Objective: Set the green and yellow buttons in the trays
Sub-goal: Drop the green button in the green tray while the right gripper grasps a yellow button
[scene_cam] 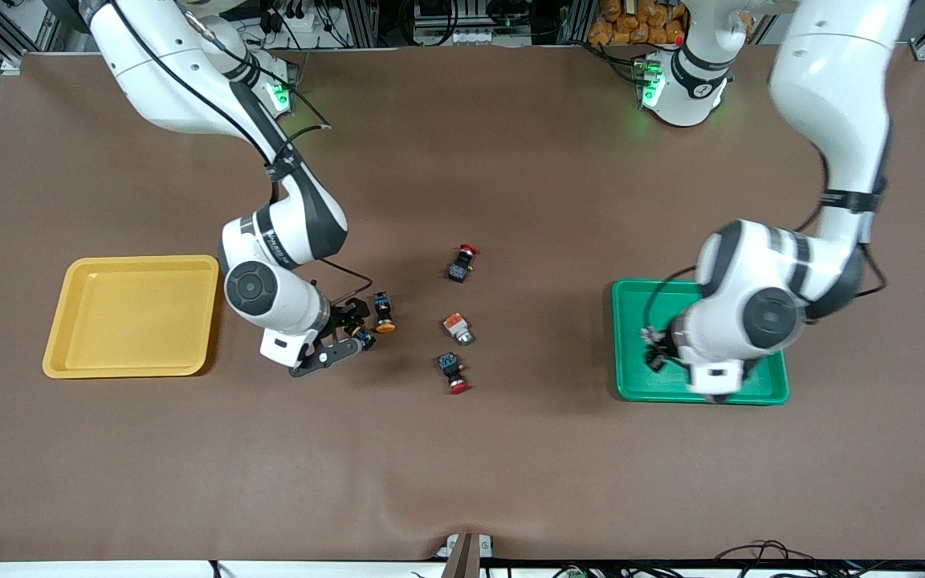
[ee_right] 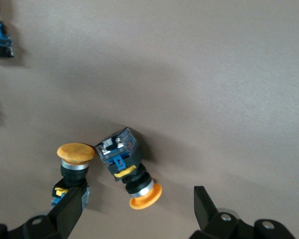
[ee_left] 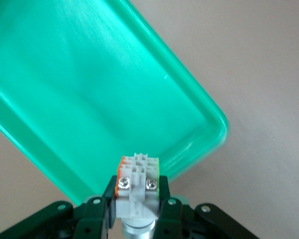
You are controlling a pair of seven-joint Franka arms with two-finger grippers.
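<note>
My right gripper [scene_cam: 350,331] is open and low over two yellow-capped buttons beside the yellow tray [scene_cam: 133,315]. In the right wrist view, one button [ee_right: 127,167] lies between the fingers of my right gripper [ee_right: 138,209], and the other [ee_right: 74,162] stands against one finger [ee_right: 70,211]. In the front view they show as one button [scene_cam: 385,313] and a second [scene_cam: 364,337]. My left gripper [scene_cam: 655,349] is over the green tray [scene_cam: 631,321] and shut on a white button with an orange side [ee_left: 138,185]; the tray floor [ee_left: 89,99] is under it. Another white-and-orange button [scene_cam: 457,327] lies mid-table.
Two black switches with red caps lie mid-table, one [scene_cam: 462,262] nearer the robots and one [scene_cam: 453,373] nearer the front camera. A black-and-blue body [ee_right: 0,42] shows at the edge of the right wrist view. The yellow tray holds nothing.
</note>
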